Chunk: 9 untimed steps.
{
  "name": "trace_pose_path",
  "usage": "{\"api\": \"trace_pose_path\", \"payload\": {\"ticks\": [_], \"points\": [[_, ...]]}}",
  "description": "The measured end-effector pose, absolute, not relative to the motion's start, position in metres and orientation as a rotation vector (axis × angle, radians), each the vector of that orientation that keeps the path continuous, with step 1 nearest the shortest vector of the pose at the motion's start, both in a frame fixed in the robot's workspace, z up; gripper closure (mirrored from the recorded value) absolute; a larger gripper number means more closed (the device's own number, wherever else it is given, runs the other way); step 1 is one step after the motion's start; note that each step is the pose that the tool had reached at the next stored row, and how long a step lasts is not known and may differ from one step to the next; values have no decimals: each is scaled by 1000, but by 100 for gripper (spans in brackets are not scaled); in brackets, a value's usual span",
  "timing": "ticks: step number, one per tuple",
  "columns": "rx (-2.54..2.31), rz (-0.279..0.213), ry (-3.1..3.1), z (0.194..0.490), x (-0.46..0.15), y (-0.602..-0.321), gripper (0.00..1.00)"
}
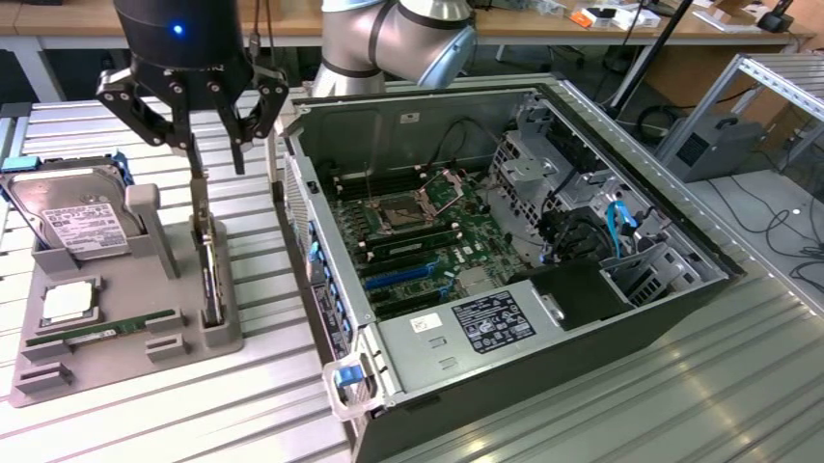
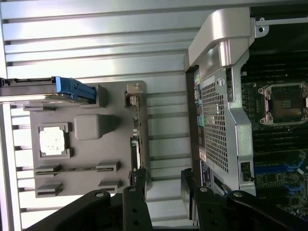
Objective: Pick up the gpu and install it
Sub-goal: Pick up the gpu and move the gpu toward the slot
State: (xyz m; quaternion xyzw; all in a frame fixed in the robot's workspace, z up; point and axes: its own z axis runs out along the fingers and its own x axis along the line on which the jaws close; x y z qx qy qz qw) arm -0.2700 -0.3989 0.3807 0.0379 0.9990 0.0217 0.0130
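Note:
The gpu [image 1: 206,270] stands on its thin edge in a slot along the side of the grey fixture tray [image 1: 129,362] that faces the case, with its narrow metal bracket pointing up. My gripper [image 1: 212,154] hangs just above the card's upper end, open, with nothing between its fingers. In the wrist view the gpu [image 2: 137,144] appears edge-on along the tray's side, and the gripper [image 2: 163,180] is open, with one black finger [image 2: 140,179] over the card's end. The open computer case [image 1: 515,241] lies at the exterior view's right, with the motherboard and its blue slots [image 1: 405,275] exposed.
On the tray are a silver hard drive [image 1: 77,227] propped upright, a processor [image 1: 68,302] and a slim RAM stick [image 1: 103,331]. The case's rear wall [image 2: 221,96] stands close beside the tray. The table is ribbed metal. Benches and a cart stand behind.

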Motion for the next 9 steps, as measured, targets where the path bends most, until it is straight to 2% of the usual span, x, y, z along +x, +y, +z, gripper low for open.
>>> {"api": "trace_pose_path", "payload": {"ticks": [9], "points": [[118, 68, 3113, 378, -270, -399, 58]]}}
